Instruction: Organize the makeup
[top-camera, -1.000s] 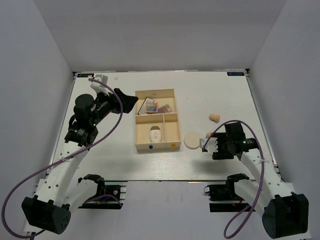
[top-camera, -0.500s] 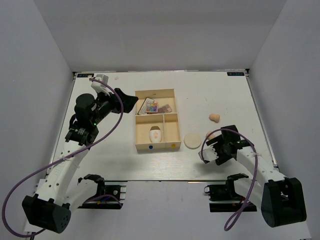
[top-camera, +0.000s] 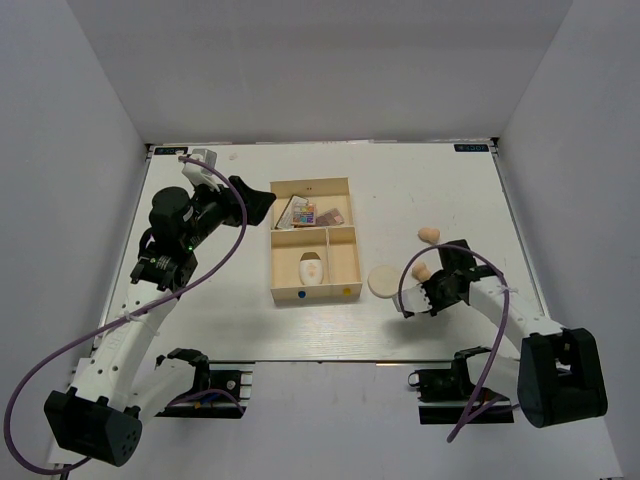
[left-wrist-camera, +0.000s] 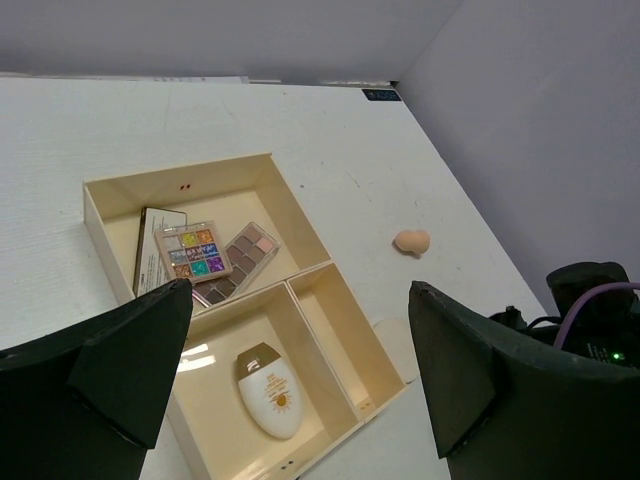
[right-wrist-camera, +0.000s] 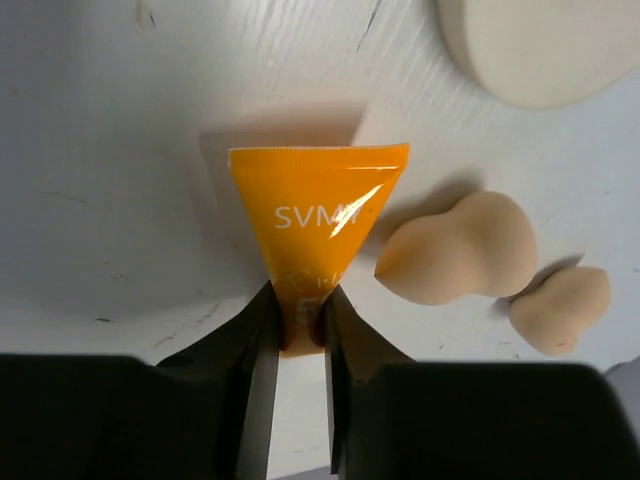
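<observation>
The desk (top-camera: 220, 320) carries the cream tray (top-camera: 313, 229) toward my left. My left fingers (left-wrist-camera: 298, 330) hang above it, spread wide and empty, which I judge leaves that arm ready and its camera looking into the compartments. The long compartment holds the multicoloured palette (left-wrist-camera: 194, 252) overlapping the brownish palette (left-wrist-camera: 240, 258), sorted together as flat things. A white oval piece (left-wrist-camera: 268, 390) lies alone in the compartment below, and the one beside it is bare, so I take that to be meant for the loose items. The round puff (right-wrist-camera: 545, 45) lies on the desk just right of the tray. My right fingers (right-wrist-camera: 300, 325) are closed tight on the narrow end of the orange tube (right-wrist-camera: 318, 225), whose flat crimped end points away. The shadow under it suggests it is tipped off the desk. One peach sponge (right-wrist-camera: 460, 250) sits just beside the tube and a second (right-wrist-camera: 562, 308) beyond it.

A flat piece under the palettes is half covered, so I cannot name it. The tube's cap is buried between my fingers.
</observation>
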